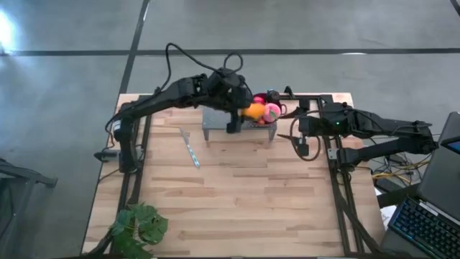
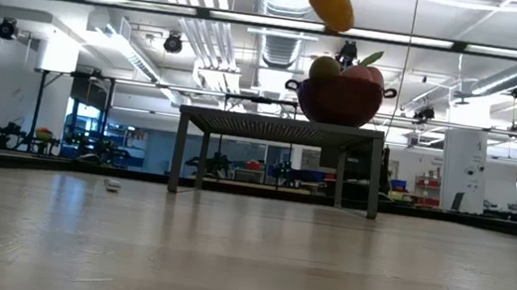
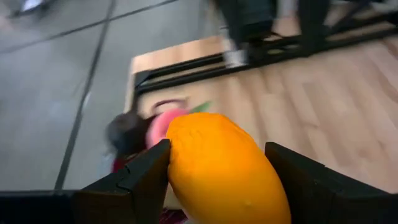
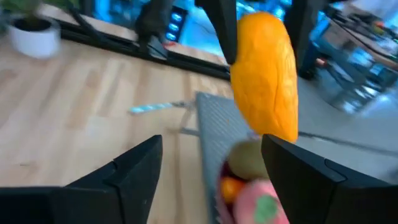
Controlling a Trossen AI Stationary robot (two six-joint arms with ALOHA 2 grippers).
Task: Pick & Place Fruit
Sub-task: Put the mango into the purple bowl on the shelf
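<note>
While I hold both arms over the far half of the bench (image 1: 237,201), the high view shows my left gripper (image 1: 243,115) above the small grey metal stand (image 1: 215,119), clamped on the elongated orange piece (image 1: 253,111). The rest of the fruit (image 1: 272,109) sits piled in a bowl just beside it, toward my right arm. The right gripper (image 1: 296,137) hangs near that pile on the other side, carrying nothing. A leafy plant (image 1: 138,224) lies at the near left corner, well apart.

From the low view, the orange piece (image 2: 328,0) hangs high, its long axis close to upright and leaning a little, above and slightly to one side of the purple bowl (image 2: 339,101) on the stand (image 2: 281,128).

In the left wrist view the jaws grip the orange piece (image 3: 221,171) across its narrow width, one finger (image 3: 140,180) on each flank. The pink ball (image 3: 160,124) lies just beyond it.

In the right wrist view my right jaws stand apart and empty, with the orange piece (image 4: 267,74) hanging ahead between them and farther off, and the olive-green piece (image 4: 245,160) and pink ball (image 4: 261,202) below it.

I judge both arms share this move: the orange piece is already lifted from the bowl, and what matters next is closing my right gripper on it as the left one lets go.
</note>
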